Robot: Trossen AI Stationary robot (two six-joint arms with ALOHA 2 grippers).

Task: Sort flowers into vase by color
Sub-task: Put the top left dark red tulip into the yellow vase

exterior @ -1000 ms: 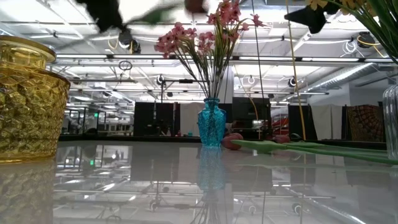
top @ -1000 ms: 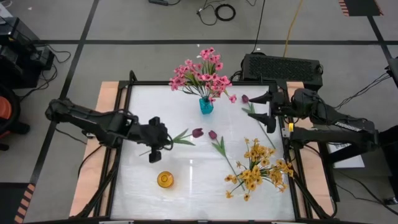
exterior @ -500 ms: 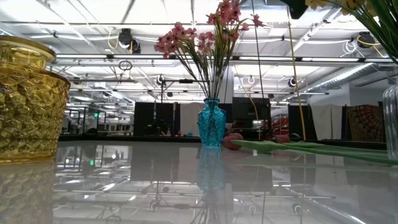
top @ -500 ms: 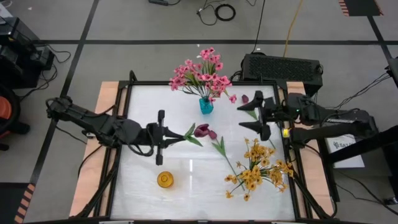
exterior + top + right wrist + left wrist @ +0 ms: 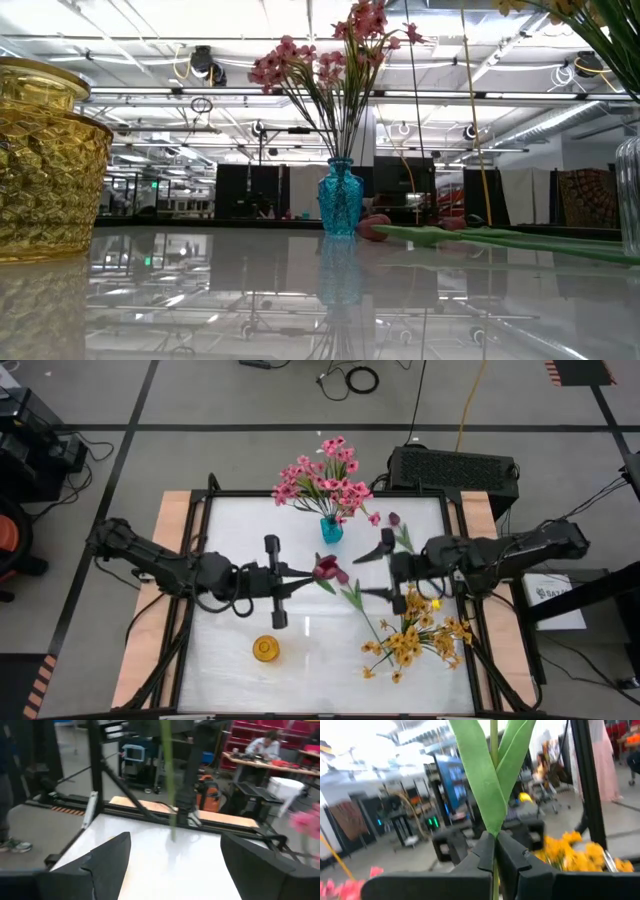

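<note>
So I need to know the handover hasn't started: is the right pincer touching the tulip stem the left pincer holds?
Apart. In the right wrist view the open right pincer has the tulip stem ahead of its fingers with clear space between.

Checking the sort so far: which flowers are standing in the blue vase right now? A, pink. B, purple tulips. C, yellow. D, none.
A: the pink flowers stand in the blue vase; the low view shows their stems going into it.
</note>
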